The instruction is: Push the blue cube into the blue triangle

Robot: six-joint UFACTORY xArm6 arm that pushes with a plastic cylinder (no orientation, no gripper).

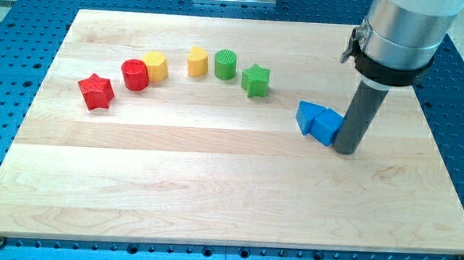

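My tip (346, 149) touches the right side of the blue cube (325, 126), the blue triangle (306, 116) sits tight against the cube's far side, and the other blocks lie far left on the counter (213, 185).

My tip (346, 149) touches the right side of the blue cube (325, 126), which presses against the blue triangle (307, 116) on the wooden board (213, 185).
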